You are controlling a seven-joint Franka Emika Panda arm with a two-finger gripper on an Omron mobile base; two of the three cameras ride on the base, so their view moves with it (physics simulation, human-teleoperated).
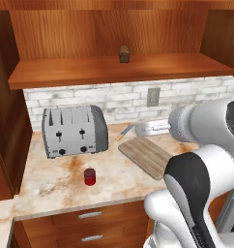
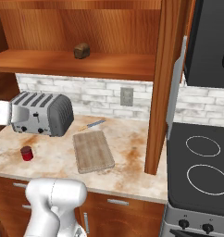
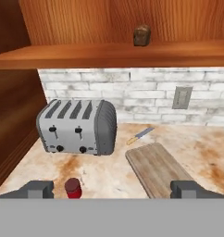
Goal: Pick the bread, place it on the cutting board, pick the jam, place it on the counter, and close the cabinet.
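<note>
Gripper (image 3: 111, 189) hung open and empty over the front of the counter (image 1: 51, 186), fingertips (image 3: 37, 189) spread wide apart at the bottom of the hand view, touching nothing. Nearest, stood upright on the counter close to its front edge: jam (image 1: 90, 177), a small red jar, in front of the toaster and well apart from the cutting board. Lay flat to the jar's right: cutting board (image 1: 147, 156), bare, angled across the stone. Sat behind the jar, toward the wall: toaster (image 1: 74, 131), silver with four slots and dark knobs. Rested beyond the board's far end, near the brick wall (image 2: 100, 97): knife (image 2: 91, 124) with a yellow handle. Mounted on that wall above the board: a grey outlet (image 2: 127, 96). Farthest and highest, stood alone on the shelf of the open cabinet (image 1: 114, 70): bread (image 1: 124, 54), a small dark loaf near the back panel. Showed at the right of the right base view: stove (image 2: 202, 162) with two round burners.
</note>
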